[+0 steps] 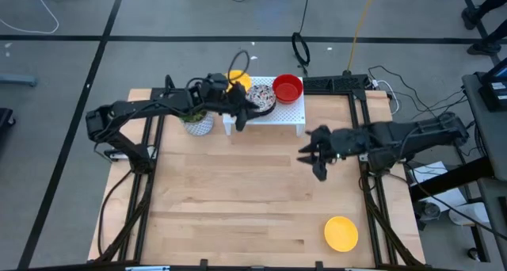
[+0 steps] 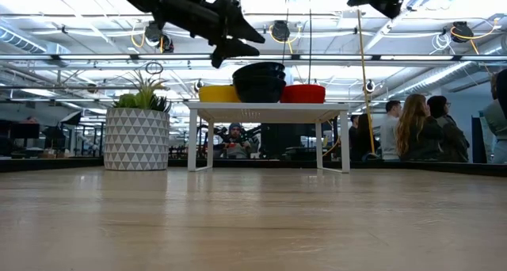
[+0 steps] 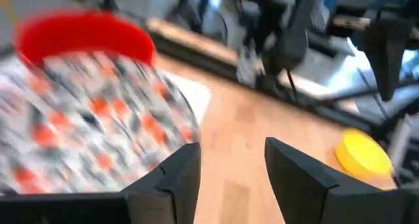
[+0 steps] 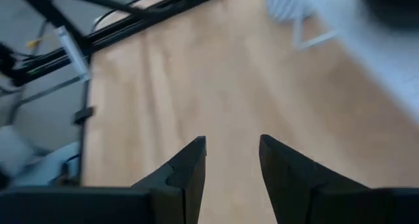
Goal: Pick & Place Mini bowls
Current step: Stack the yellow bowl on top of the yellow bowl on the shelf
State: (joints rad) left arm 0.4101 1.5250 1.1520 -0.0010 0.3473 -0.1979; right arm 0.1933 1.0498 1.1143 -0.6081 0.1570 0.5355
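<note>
Mini bowls sit on the white rack: a yellow one, a stack of mosaic-patterned ones and a red one. In the low view they stand side by side on the rack top. Another yellow bowl rests on the table near its near right corner. My left gripper hovers open at the rack's left end, just beside the mosaic bowls. My right gripper hangs open over bare table right of centre.
A green plant in a white patterned pot stands right beside the rack's left end, under my left arm. The middle and near left of the wooden table are bare. People sit in the room beyond the far edge.
</note>
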